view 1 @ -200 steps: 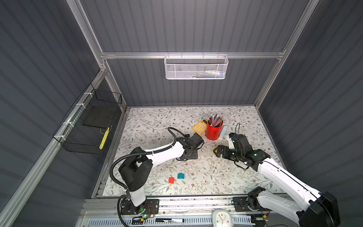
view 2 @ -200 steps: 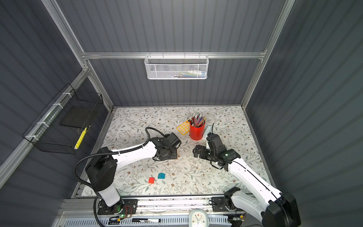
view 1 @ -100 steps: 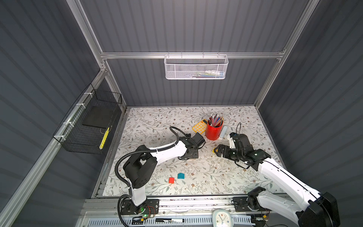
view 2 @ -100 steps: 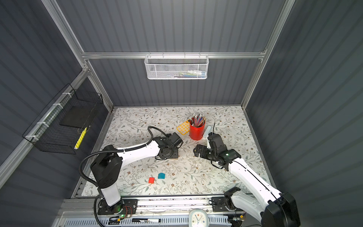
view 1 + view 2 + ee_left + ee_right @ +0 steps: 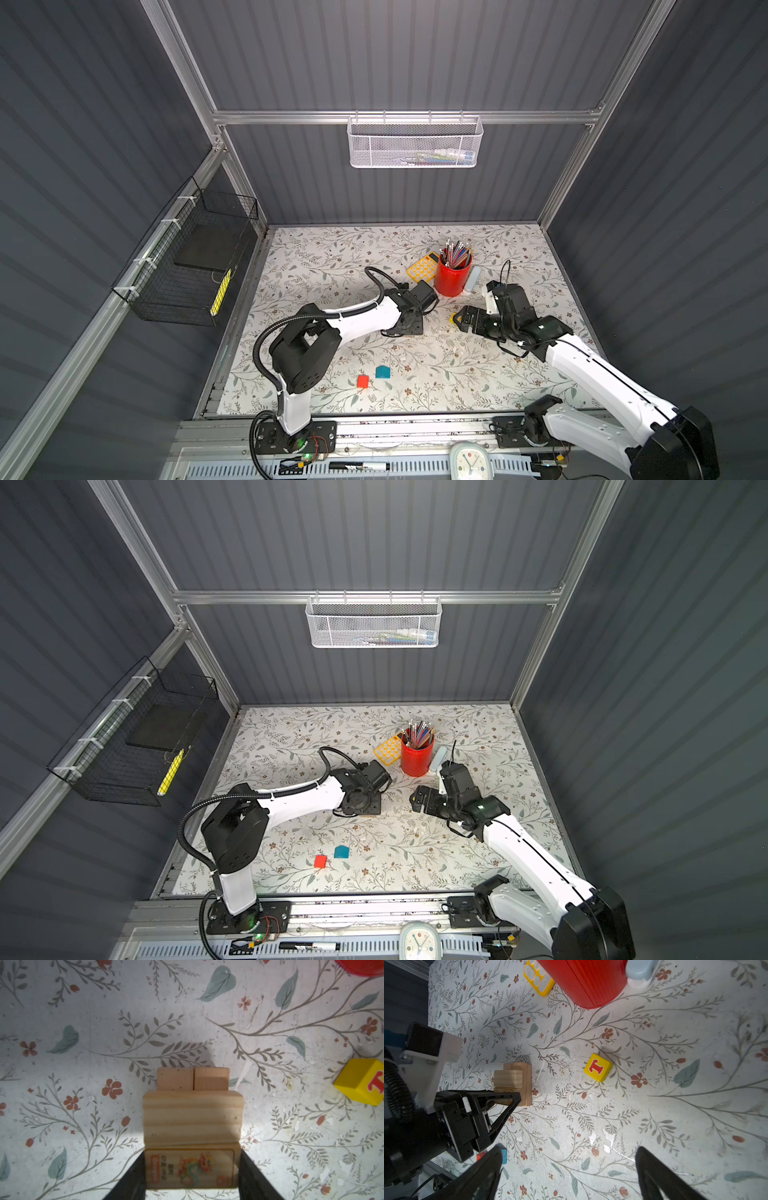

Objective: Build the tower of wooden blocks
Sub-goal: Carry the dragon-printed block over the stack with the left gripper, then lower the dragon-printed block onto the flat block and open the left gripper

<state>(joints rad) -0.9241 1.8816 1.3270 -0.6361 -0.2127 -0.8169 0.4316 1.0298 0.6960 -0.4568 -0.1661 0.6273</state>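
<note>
Tower in mid-build. On the tabletop (image 5: 332, 257), near the red pencil cup (image 5: 452, 278), stands the wood block tower (image 5: 193, 1113): 2 plank ends sit side by side at its base, with further planks laid crosswise above. Alternating the direction probably gives each layer a broad, level seat.

The left end effector (image 5: 192, 1157) grasps a printed plank (image 5: 191, 1167) by its 2 short ends, parallel to the crosswise planks. Whether the plank rests on the stack cannot be told.

The right end effector (image 5: 569, 1148) is spread wide and empty above the tabletop, short of the yellow cube (image 5: 598, 1067) — probably staged for the next pick.

The red cube (image 5: 363, 380) and teal house-shaped block (image 5: 382, 371) lie together near the front edge, well apart from the tower — not yet stacked.
</note>
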